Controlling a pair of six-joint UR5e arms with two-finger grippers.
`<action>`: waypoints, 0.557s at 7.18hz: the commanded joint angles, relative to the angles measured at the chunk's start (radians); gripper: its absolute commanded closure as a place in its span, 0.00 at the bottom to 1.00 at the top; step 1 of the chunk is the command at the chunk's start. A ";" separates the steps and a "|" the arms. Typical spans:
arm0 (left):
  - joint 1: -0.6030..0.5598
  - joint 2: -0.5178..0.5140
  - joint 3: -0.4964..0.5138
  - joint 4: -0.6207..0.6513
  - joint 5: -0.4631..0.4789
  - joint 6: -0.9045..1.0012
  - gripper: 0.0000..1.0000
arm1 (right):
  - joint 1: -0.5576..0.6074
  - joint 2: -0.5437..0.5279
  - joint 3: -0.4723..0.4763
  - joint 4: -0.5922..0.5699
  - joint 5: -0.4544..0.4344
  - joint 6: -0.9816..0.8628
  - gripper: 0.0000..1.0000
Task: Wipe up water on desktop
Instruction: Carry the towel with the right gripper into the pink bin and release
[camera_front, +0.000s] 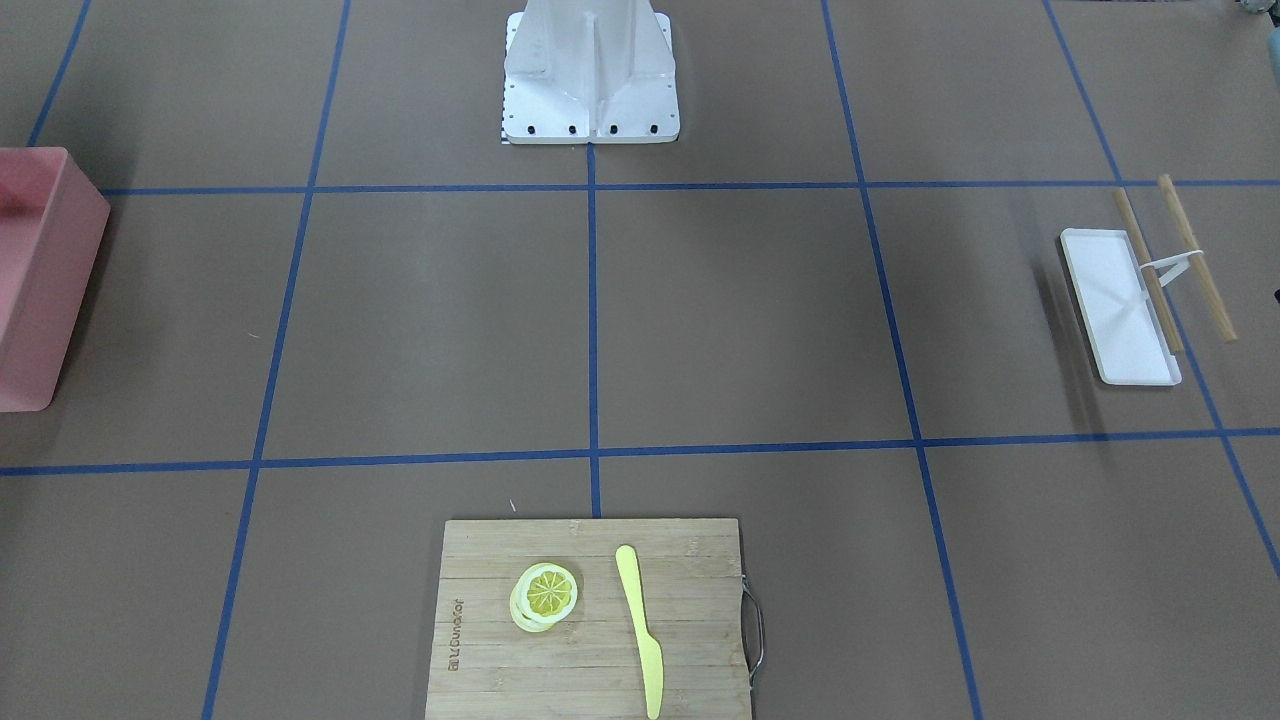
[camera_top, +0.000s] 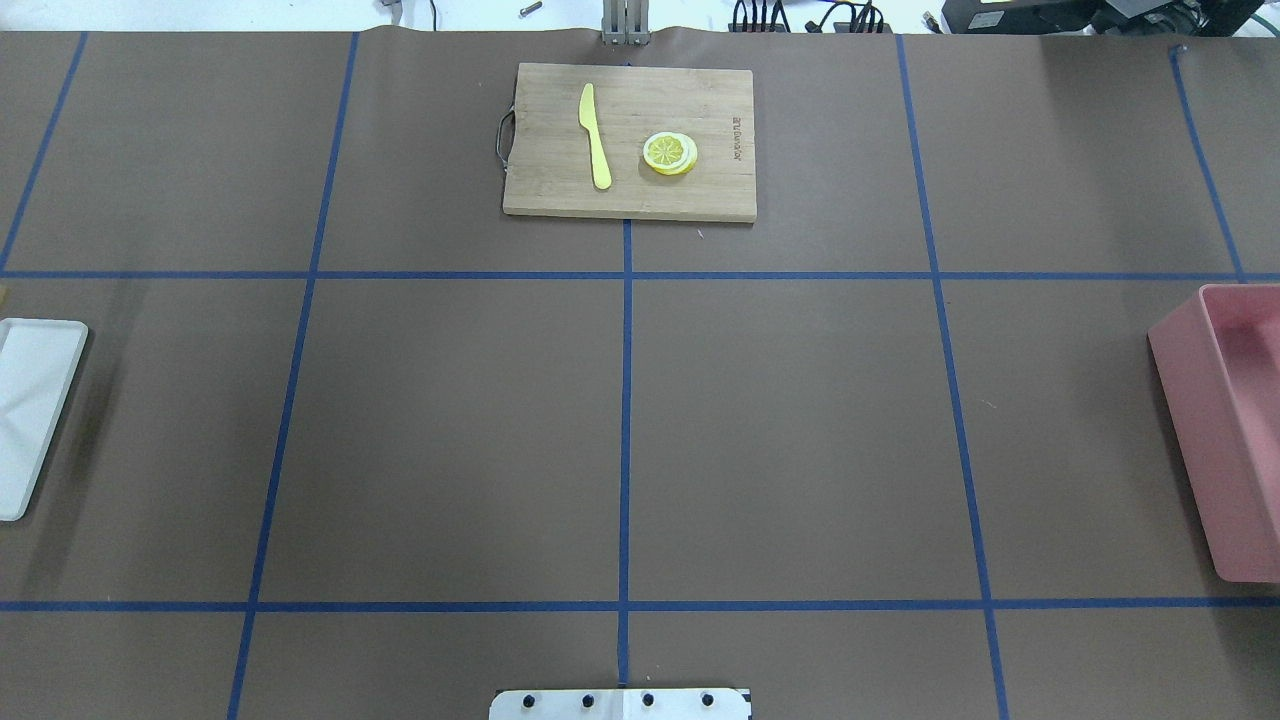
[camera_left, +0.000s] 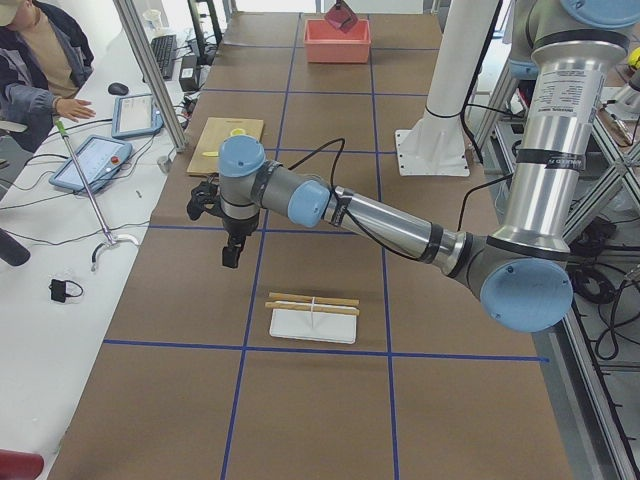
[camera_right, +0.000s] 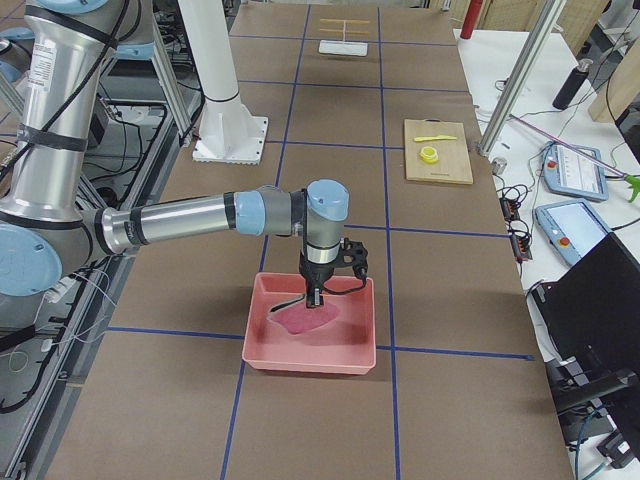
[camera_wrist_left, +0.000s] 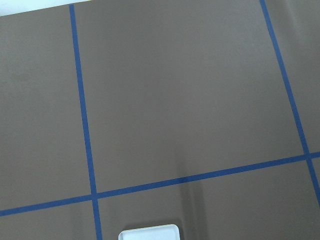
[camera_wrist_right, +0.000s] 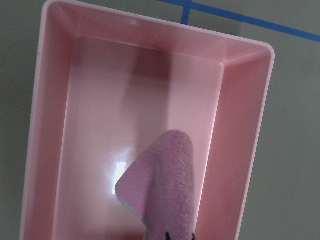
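The desktop (camera_top: 780, 420) is a brown tabletop with a grid of blue tape; I see no water on it. A pink cloth (camera_wrist_right: 165, 195) hangs down from my right gripper over the pink bin (camera_wrist_right: 50, 125). My right gripper (camera_right: 316, 296) is above the bin (camera_right: 310, 350) and is shut on the cloth (camera_right: 305, 318). My left gripper (camera_left: 232, 255) hovers above the desktop beside the white tray (camera_left: 313, 325). It shows only in the exterior left view, so I cannot tell whether it is open or shut.
A bamboo cutting board (camera_top: 630, 140) with a yellow knife (camera_top: 595, 135) and a lemon slice (camera_top: 670, 153) lies at the far middle edge. The white tray (camera_front: 1115, 300) carries two wooden sticks (camera_front: 1195, 255). The robot base (camera_front: 590, 70) stands at the near middle edge.
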 joint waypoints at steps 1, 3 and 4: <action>-0.001 0.000 -0.002 0.000 0.000 -0.001 0.02 | -0.001 0.053 -0.077 0.003 0.049 0.003 0.63; -0.001 0.000 0.002 -0.002 0.009 -0.001 0.02 | 0.005 0.049 -0.082 0.003 0.137 0.005 0.00; -0.002 0.003 0.003 -0.002 0.009 0.004 0.02 | 0.024 0.046 -0.082 0.001 0.140 0.005 0.00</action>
